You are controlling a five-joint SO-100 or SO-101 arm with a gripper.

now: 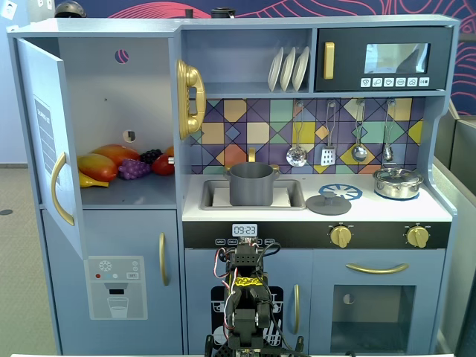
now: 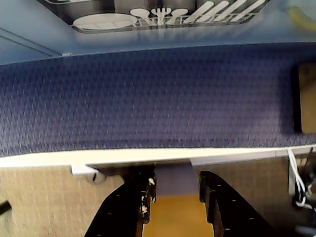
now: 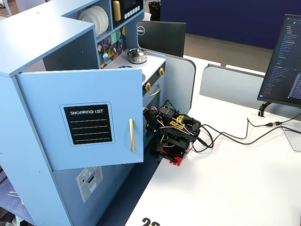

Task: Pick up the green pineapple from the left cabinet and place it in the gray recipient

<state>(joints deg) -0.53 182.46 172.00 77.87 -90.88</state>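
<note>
The left cabinet (image 1: 119,111) stands with its door (image 1: 46,141) swung open; the door shows from outside in a fixed view (image 3: 84,117). On its shelf lie orange-yellow fruit (image 1: 100,165), a purple grape bunch (image 1: 134,169) and a red fruit (image 1: 163,165). No green pineapple shows. The gray recipient (image 1: 251,184) stands in the sink. My arm (image 1: 249,305) is folded low in front of the kitchen, also seen from the side (image 3: 174,132). My gripper (image 2: 177,190) is open and empty, pointing down over the table edge.
A flat gray lid (image 1: 328,203) and a shiny silver lidded pot (image 1: 397,182) sit on the counter right of the sink. The open door juts out left of my arm. Cables (image 3: 235,134) and a monitor (image 3: 282,61) are on the white table.
</note>
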